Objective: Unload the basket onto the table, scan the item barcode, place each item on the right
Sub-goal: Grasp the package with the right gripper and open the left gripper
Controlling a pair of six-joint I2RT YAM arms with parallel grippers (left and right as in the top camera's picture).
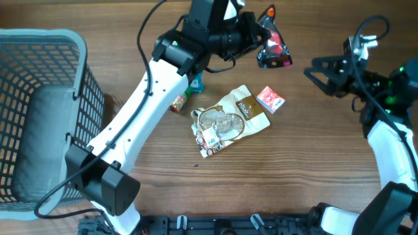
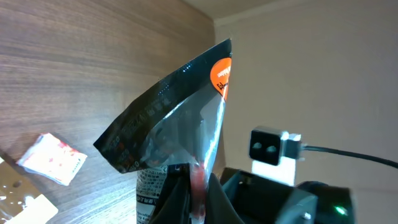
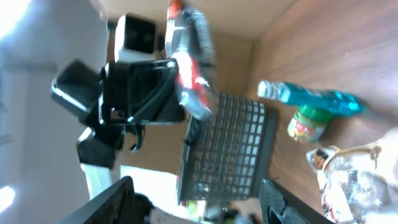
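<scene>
The item is a dark snack bag (image 1: 275,44) with red and orange print, held up in the air above the table's far side. My left gripper (image 1: 260,40) is shut on its side edge. In the left wrist view the bag (image 2: 168,118) rises from between the fingers (image 2: 177,202), with small print on its back; I cannot make out a barcode. My right gripper (image 1: 312,70) hangs just right of the bag, open and pointing at it, holding nothing. Its wrist view shows the bag (image 3: 188,68) ahead of the open gripper (image 3: 196,186).
On the table lie a brown and cream pouch (image 1: 247,109) with a clear window, a red and white packet (image 1: 270,99), a teal bottle (image 1: 196,83) and a small jar (image 1: 177,103). A grey mesh basket (image 1: 78,98) stands at the left.
</scene>
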